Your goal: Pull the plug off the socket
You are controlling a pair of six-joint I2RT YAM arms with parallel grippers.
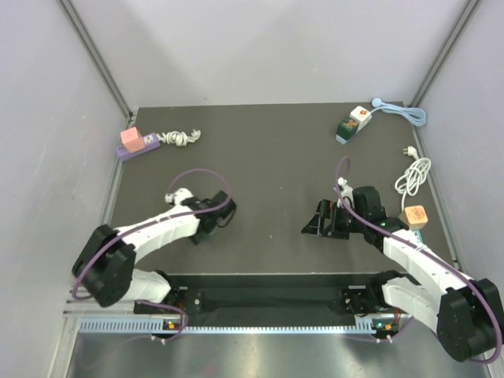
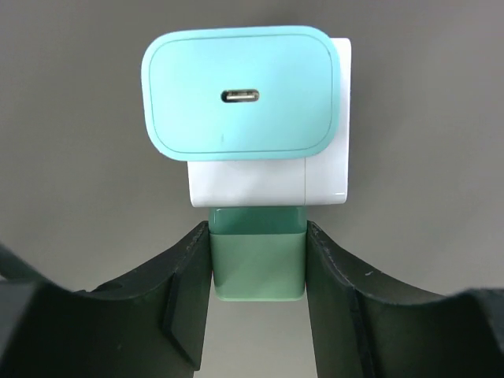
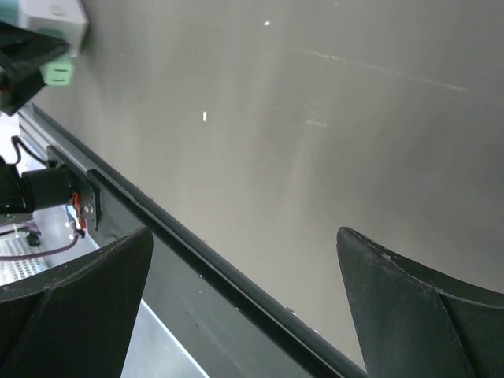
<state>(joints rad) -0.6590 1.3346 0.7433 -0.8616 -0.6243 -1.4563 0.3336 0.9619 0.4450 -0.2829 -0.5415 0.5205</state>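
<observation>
Leftmost, at the far corner of the table (image 1: 268,157), a pink-topped socket strip (image 1: 134,143) lay well apart from both arms. Nearer the middle, my left gripper (image 2: 257,253) was clamped on a green tab (image 2: 257,277), both fingers pressed flat against its sides. The tab projected from a white socket block (image 2: 268,185), and the teal plug (image 2: 240,94) sat fully seated against that block, its port facing the wrist camera. I could not tell whether the assembly touched the table. To the right, my right gripper (image 3: 242,236) stood open and empty, well apart from the plug, which showed only at the top-left corner of its wrist view. Farther right lay a green-and-white adapter (image 1: 352,124) and a tan cube (image 1: 413,216) beside a coiled white cable (image 1: 413,175).

I judged the main hazard to be the narrow hold. With only the tab pinched, a pull on the plug could lever the block out of the left fingers, or carry plug and socket away together. An off-axis pull would also bind the pins.
</observation>
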